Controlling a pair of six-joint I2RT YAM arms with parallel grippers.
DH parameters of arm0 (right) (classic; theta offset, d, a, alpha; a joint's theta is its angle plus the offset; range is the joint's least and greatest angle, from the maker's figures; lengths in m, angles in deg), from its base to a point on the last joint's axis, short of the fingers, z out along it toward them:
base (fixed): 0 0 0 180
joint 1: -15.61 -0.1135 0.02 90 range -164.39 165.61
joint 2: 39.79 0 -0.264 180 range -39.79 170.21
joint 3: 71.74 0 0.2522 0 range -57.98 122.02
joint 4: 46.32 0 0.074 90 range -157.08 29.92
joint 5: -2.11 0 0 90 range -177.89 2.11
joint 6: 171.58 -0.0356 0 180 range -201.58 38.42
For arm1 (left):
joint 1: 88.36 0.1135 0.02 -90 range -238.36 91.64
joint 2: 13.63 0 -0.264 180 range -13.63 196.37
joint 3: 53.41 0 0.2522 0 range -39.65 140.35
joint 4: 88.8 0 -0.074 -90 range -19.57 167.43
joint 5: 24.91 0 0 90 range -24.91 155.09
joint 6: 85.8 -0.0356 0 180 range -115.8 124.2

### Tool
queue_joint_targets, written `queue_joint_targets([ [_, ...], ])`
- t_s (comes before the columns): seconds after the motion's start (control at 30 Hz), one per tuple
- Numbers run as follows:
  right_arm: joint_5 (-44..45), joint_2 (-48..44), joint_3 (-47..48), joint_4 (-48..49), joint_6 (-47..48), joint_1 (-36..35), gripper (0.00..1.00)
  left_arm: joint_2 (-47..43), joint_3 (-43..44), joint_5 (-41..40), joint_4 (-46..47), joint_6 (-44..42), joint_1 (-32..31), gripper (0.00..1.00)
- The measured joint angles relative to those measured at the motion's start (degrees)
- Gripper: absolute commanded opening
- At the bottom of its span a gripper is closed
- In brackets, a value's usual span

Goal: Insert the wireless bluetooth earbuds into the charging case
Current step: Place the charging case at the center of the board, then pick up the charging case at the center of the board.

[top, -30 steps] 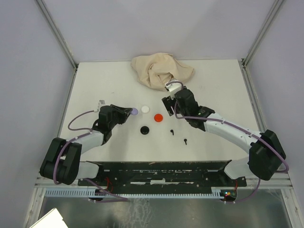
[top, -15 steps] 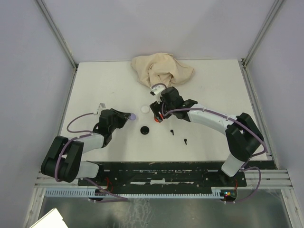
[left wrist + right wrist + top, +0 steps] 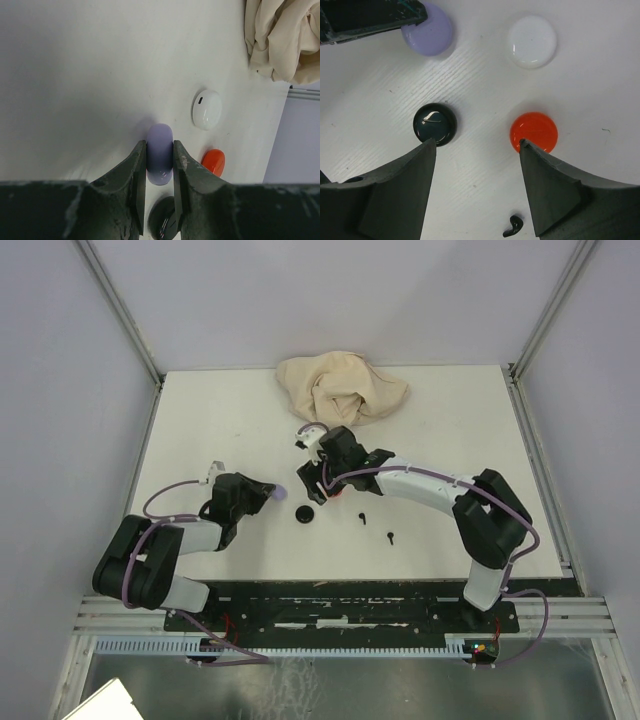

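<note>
My left gripper [image 3: 159, 150] is shut on a lavender charging case [image 3: 159, 157], a round disc standing on edge between the fingers [image 3: 279, 493]. My right gripper [image 3: 477, 145] hangs open above the table, with a black case [image 3: 435, 124] by its left finger and a red case [image 3: 534, 131] by its right finger. A white case [image 3: 532, 41] lies further off. All the cases are closed. One black earbud [image 3: 514, 226] lies below the open jaws. From above, two black earbuds [image 3: 363, 517] [image 3: 391, 536] lie right of the black case [image 3: 304, 513].
A crumpled beige cloth [image 3: 340, 388] lies at the back of the white table [image 3: 200, 430]. The right arm [image 3: 420, 485] stretches across the middle, covering the white and red cases from above. Grey walls enclose the table's sides and back.
The right arm has swung left and nearer, and now hovers over the discs. The left gripper has drawn the lavender case a little toward the near edge.
</note>
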Motion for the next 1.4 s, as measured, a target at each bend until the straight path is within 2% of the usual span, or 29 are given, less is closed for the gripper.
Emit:
queue_joint_targets([
  [0.13, -1.36, 1.79, 1.53, -0.33, 0.07, -0.92, 0.75, 0.66, 0.0, 0.0, 0.39, -0.48, 0.0, 0.09],
  [0.4, -3.8, 4.26, 2.4, -2.67, 0.52, -2.56, 0.75, 0.76, 0.0, -0.02, 1.01, -2.36, 0.0, 0.34],
  [0.6, -4.57, 5.18, 2.4, -3.67, 0.72, -3.54, 0.75, 0.76, 0.0, -0.22, 0.55, -2.56, 0.0, 0.47],
  [0.9, -4.76, 8.2, 2.64, -3.74, 0.7, -5.25, 0.75, 0.35, -0.17, -1.46, -1.05, -2.78, 0.83, 0.56],
  [1.2, -4.07, 11.45, 4.7, -4.09, 0.7, -6.12, 0.74, -4.87, -0.61, -1.81, -6.73, -3.91, 3.06, 0.57],
  [1.4, -2.54, 12.52, 5.99, -4.13, 0.7, -6.91, 0.66, -12.07, -1.07, -2.49, -11.85, -4.15, 4.48, 0.57],
])
